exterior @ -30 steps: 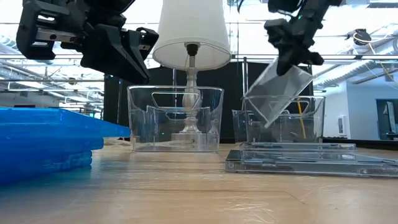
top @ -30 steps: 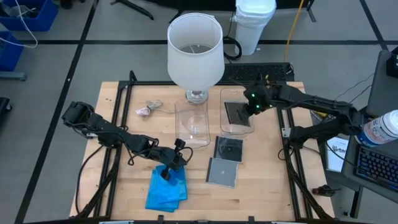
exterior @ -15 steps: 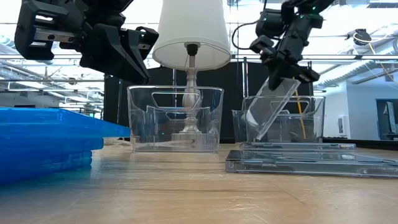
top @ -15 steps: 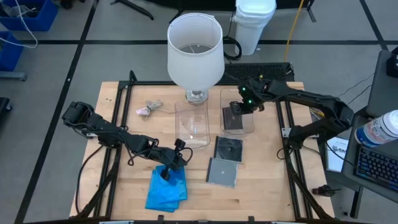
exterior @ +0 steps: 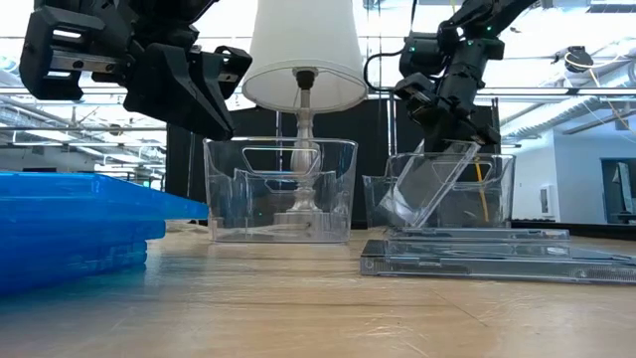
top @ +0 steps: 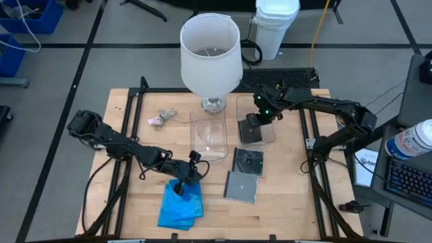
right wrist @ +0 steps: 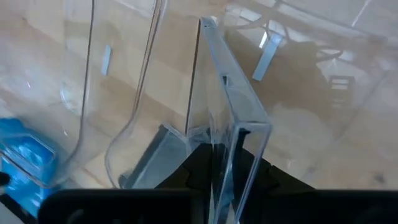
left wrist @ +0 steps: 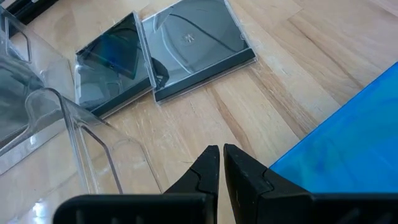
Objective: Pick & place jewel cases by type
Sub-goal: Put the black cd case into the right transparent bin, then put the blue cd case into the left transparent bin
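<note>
High view shows the wooden desk (top: 135,202) carrying a white lamp (top: 210,47), two clear tubs, and the cases. The left tub (top: 208,135) stands empty below the lamp; the right tub (top: 258,118) is being loaded. A stack of blue jewel cases (top: 181,206) lies at the desk's near edge, with the left pincer (top: 181,177) poised just over it, its fingers pressed together on nothing. Two grey jewel cases (top: 244,174) lie flat, touching, near the right tub. The right pincer (exterior: 444,99) is clenched on a third grey case (exterior: 427,187), held tilted with its lower edge down inside the right tub.

Risk, as I judge it: released at this slant, the case may prop against the tub wall rather than lie flat, or its upper corner may catch the rim. The tub looks light, so a push from the arm could slide or tip it.
</note>
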You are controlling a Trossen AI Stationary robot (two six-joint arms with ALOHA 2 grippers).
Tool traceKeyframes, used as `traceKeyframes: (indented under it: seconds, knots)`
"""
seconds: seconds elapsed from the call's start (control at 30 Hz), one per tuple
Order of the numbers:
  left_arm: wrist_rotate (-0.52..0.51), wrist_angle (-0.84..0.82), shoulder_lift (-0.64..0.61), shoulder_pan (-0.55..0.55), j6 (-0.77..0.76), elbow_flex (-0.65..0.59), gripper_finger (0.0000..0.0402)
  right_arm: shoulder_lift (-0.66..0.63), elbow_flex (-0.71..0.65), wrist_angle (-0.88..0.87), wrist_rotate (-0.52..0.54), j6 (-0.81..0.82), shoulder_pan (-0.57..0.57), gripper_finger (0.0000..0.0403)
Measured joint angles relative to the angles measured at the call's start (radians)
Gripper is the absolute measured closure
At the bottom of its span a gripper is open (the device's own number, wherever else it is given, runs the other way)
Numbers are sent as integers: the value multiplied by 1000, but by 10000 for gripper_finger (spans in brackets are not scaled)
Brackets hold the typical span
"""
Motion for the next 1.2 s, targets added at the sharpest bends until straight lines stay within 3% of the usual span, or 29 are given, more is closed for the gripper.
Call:
traceKeyframes:
  seconds: [0.43,0.83,1.2]
  knots:
    - [0,1,0,0,-4,0,369,-6,-1,-45,9,-201,4,312]
    - [1,2,0,0,-6,0,369,-9,-1,-61,137,-339,17,221]
    - [0,5,0,0,-5,0,369,-139,-2,-73,268,-393,16,187]
